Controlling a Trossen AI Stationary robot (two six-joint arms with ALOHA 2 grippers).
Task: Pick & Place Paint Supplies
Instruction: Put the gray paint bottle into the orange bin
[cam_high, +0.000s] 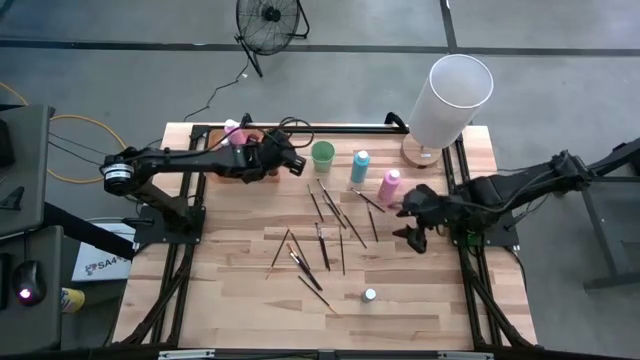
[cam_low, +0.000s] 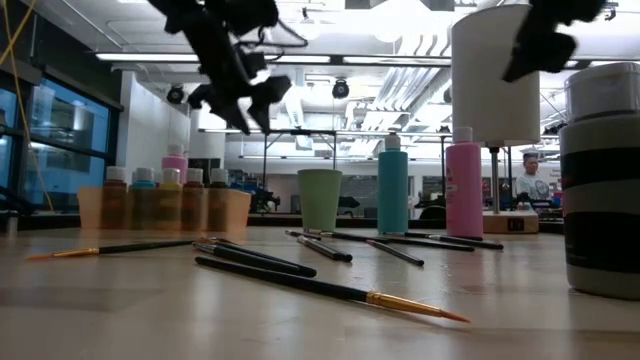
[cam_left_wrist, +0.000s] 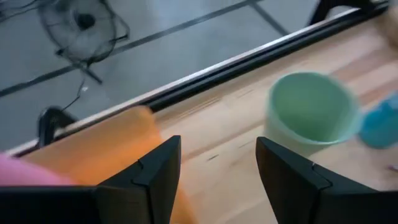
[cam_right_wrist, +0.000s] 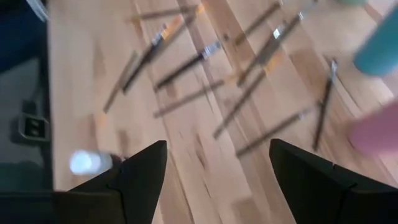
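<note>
Orange tray, near the far left corner of the wooden surface: holds several small paint bottles with pale caps and one pink bottle, packed upright; presumably the collection point.
Left hand: raised above the surface between tray and green cup, fingers apart, nothing between them; left wrist view shows bare wood in the gap. Judged ready for another item.
Right hand: near the right edge, just beside the pink bottle, fingers spread wide, empty; moving.
Blue bottle and pink bottle: upright, toward the far edge, right of the cup; not yet collected.
Brushes: about ten, thin and dark-handled, lying flat and scattered mid-surface at mixed angles, some crossing; thin, low profile likely awkward to pinch.
Small pale-capped bottle: alone toward the near edge, well apart from the rest.
White cylinder on wooden base: far right corner; not among the supplies.
</note>
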